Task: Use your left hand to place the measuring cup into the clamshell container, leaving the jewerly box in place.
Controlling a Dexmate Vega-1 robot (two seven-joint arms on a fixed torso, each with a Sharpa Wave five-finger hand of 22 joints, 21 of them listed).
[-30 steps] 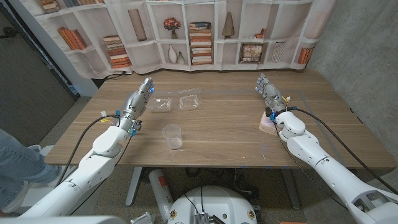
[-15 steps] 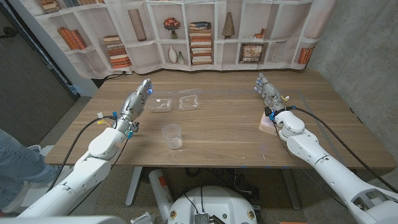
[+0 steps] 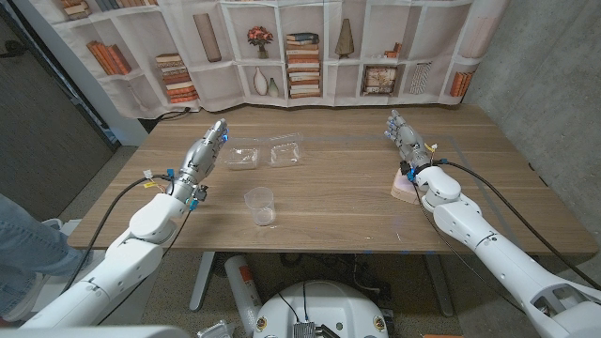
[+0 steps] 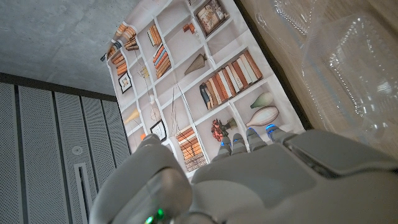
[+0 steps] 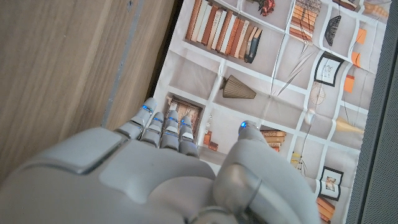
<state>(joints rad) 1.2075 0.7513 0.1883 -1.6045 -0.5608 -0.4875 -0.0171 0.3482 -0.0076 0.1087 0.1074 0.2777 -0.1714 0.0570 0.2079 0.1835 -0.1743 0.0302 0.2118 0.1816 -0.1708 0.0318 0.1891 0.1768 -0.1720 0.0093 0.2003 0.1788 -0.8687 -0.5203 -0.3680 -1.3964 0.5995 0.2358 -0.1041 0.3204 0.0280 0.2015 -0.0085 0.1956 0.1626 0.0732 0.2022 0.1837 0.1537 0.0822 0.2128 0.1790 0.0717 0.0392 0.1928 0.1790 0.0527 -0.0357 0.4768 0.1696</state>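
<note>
Wooden table (image 3: 347,202), both hands' fingers straight and empty (left hand (image 3: 208,148), right hand (image 3: 404,134)).

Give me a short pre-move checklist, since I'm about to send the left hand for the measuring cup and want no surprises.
1. Left hand holds nothing, fingers straight: ok.
2. Measuring cup upright, free-standing near the table's front edge: ok.
3. Clamshell container lies open, both halves empty: ok.
4. Left hand at the cup: not ok, it sits beside the clamshell.
5. Jewelry box far from the cup's path: ok.
6. Right hand off the box: ok.
</note>
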